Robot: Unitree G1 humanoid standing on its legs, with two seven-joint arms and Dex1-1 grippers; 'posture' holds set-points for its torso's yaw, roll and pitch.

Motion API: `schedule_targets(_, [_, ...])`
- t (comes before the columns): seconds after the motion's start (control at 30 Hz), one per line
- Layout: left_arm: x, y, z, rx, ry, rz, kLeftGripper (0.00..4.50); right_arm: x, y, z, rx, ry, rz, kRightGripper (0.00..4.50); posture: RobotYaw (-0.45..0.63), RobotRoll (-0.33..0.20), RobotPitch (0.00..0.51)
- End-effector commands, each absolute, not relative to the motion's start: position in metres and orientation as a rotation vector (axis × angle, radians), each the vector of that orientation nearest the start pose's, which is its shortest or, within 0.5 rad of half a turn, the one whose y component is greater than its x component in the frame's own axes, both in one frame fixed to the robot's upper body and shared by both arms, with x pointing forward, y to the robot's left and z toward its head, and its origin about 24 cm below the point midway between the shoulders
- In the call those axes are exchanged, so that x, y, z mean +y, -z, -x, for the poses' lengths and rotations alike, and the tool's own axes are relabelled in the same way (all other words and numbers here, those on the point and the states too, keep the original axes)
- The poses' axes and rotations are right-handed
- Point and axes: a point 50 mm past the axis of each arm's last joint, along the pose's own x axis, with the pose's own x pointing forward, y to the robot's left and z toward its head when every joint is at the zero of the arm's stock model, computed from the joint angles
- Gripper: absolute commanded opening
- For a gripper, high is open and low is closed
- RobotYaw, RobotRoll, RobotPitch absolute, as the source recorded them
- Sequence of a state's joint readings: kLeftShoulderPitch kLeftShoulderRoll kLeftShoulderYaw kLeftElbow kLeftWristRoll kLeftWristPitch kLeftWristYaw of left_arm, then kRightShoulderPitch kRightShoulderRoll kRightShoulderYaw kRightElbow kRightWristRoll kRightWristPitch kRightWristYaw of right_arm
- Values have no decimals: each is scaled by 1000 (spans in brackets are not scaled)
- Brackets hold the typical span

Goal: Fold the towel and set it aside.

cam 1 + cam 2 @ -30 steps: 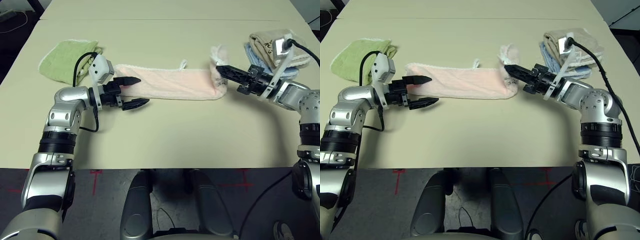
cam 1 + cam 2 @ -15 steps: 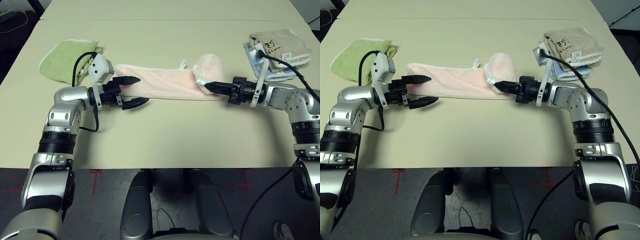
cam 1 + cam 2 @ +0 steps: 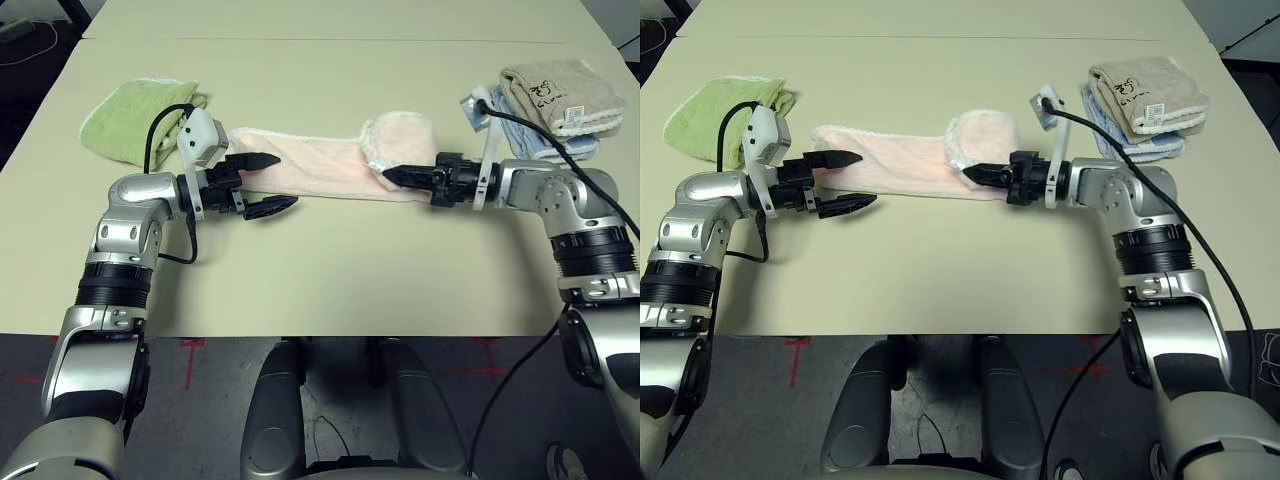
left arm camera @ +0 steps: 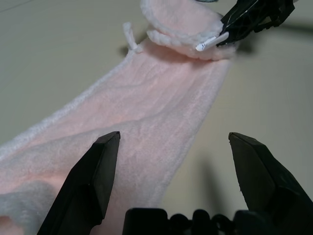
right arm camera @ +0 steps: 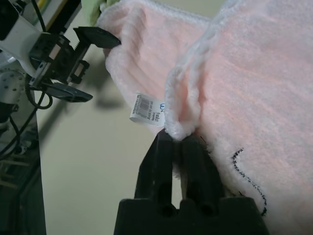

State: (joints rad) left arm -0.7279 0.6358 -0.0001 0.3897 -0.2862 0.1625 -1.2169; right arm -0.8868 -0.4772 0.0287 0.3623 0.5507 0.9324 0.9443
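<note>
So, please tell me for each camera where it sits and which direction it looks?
Left eye view: on the head, looking forward and down at the table; both silver forearms show.
Right eye view: the stereo twin, same scene.
Left wrist view: looks along the open left gripper over the pink towel.
Right wrist view: looks along the right gripper, shut on the towel's edge beside its white tag.
Shared: each wrist view catches the other gripper.

Fuzzy pink terry-cloth towel [image 3: 330, 168] lies on a smooth matt table [image 3: 330, 270].
</note>
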Motion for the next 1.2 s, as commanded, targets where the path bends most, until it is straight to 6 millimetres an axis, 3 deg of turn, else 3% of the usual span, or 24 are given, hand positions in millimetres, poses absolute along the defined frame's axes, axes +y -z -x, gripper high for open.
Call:
schedule_targets(0.03, [212,-188,-332,10,1097,-388,4500,-153,-188,-349,359,-1090,-203,1834,28,0,291])
schedule_targets(0.27, [211,-188,-330,12,1099,-379,4500,-189,-204,-341,138,-1199,-39,4442,16,0,298])
schedule_targets(0.4, [213,-186,-329,28,1103,-373,4500,-212,-201,-338,38,-1223,61,4480,14,0,306])
schedule_targets(0.5, [214,-185,-328,41,1104,-373,4500,-222,-195,-340,-77,-1223,141,4480,19,0,307])
schedule_targets(0.7, [213,-187,-327,42,1100,-366,4500,-237,-173,-342,-130,-1219,278,4480,39,0,302])
schedule_targets(0.97, [216,-180,-316,41,1055,-324,4500,-232,-169,-342,-226,-1255,307,4480,78,0,306])
schedule_targets(1.2, [221,-180,-312,-10,909,-302,4500,-227,-163,-343,-213,-1278,281,4480,106,0,308])
